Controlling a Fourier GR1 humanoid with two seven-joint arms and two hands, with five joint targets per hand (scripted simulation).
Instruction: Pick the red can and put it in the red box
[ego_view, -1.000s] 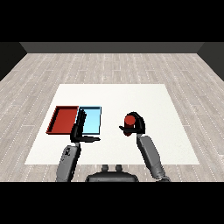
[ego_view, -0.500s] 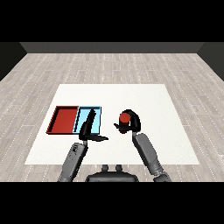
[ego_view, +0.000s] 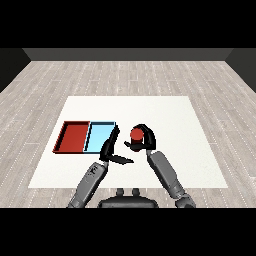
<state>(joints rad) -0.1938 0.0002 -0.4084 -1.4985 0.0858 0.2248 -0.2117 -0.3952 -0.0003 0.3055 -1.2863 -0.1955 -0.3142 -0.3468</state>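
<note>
- One small red cylindrical can (ego_view: 136, 133) is sitting just right of the frame's centre, with the black right hand (ego_view: 145, 139) curling round it, fingers clamped on its side.
- Two shallow rectangular trays are lying side by side, touching, at centre left: one red tray (ego_view: 63, 137) on the outside and one light blue tray (ego_view: 88, 143) next to it, nearer the can.
- The can is standing apart from both trays, to the right of the light blue one.
- Two grey forearms are coming in from the lower part of the frame.
- The black left hand (ego_view: 111, 151) is hovering at the light blue tray's right edge, its fingers straight and apart, thumb pointing right, holding nothing.
- One white square tabletop (ego_view: 165, 112) is carrying everything.
- A pale grey plank floor (ego_view: 125, 75) is surrounding the tabletop, and a dark wall (ego_view: 128, 54) is running across the top.
</note>
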